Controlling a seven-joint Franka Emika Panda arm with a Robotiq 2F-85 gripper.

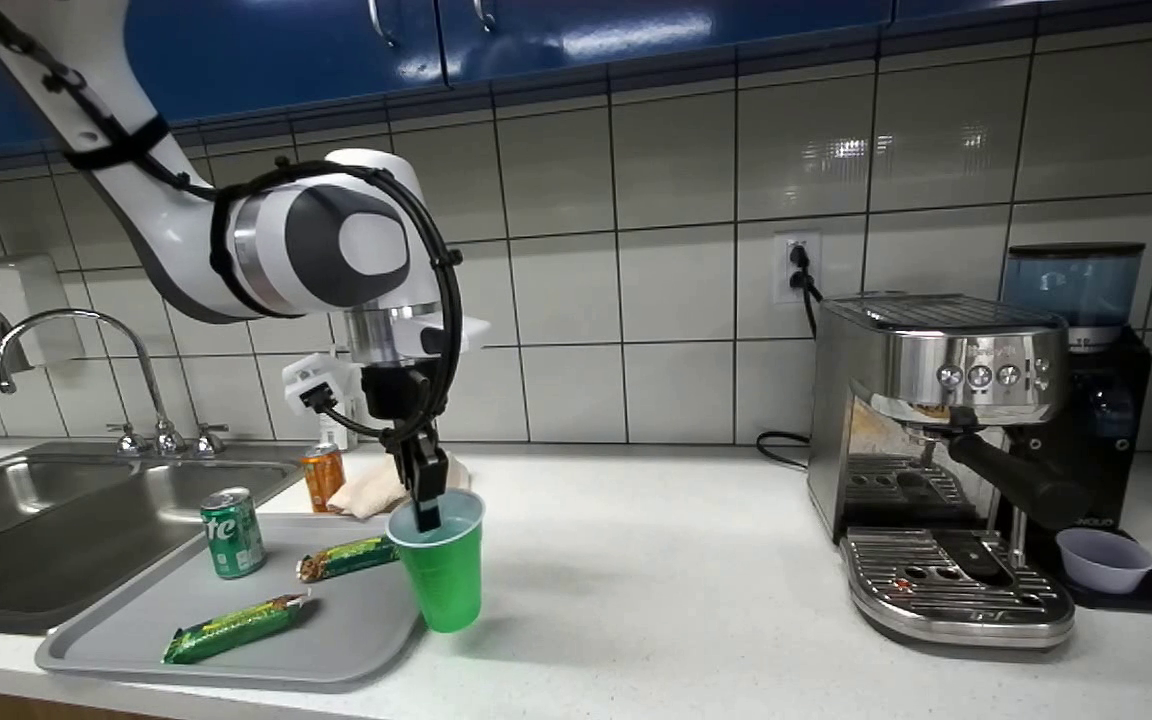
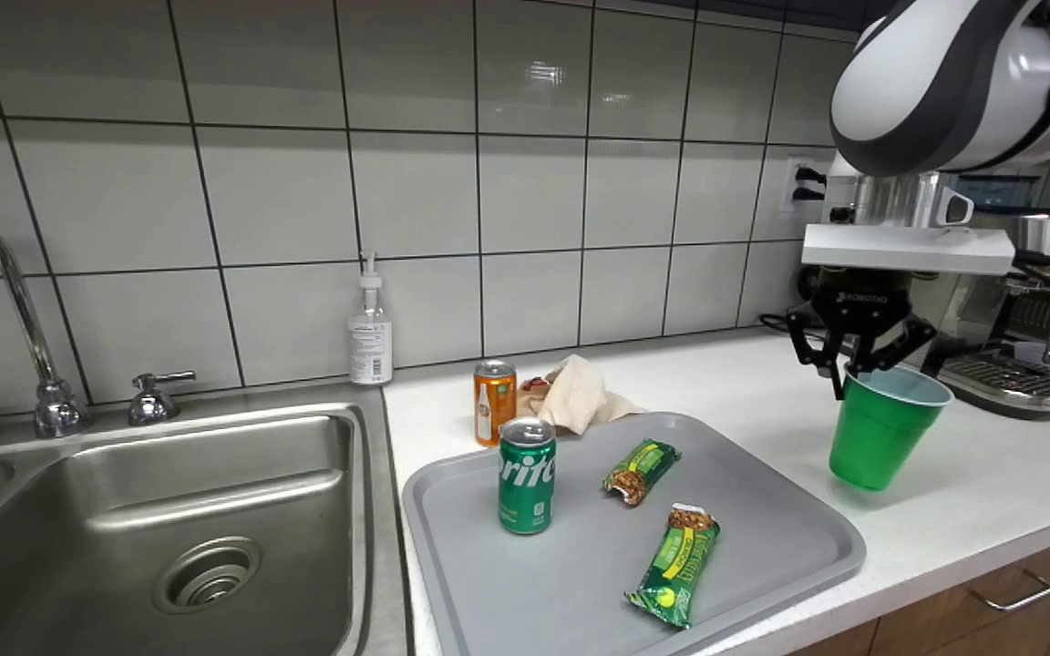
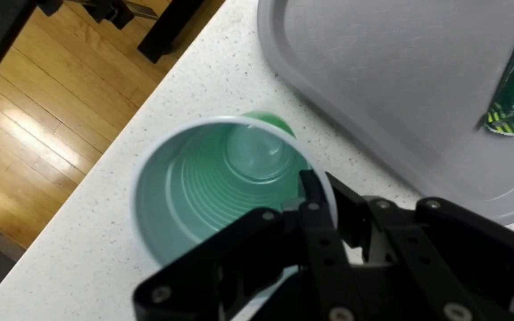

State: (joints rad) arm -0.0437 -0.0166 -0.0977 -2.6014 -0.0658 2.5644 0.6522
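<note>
"Where was the green cup?"
"Lower middle in an exterior view, tilted, over the tabletop just beside the grey tray."
"And the arm?"
"It slanted down from the upper left, then bent downward above the cup."
"The fingers?"
"Drawn nearly together, pinching the cup's rim, one inside, one outside."
"What else did you count?"
"Besides that single cup, two snack bars and one green can on the tray; just beyond it, one orange can and one cloth."

Can and two snack bars on tray. Sink left of tray. Cup right, coffee machine farther right.
</note>
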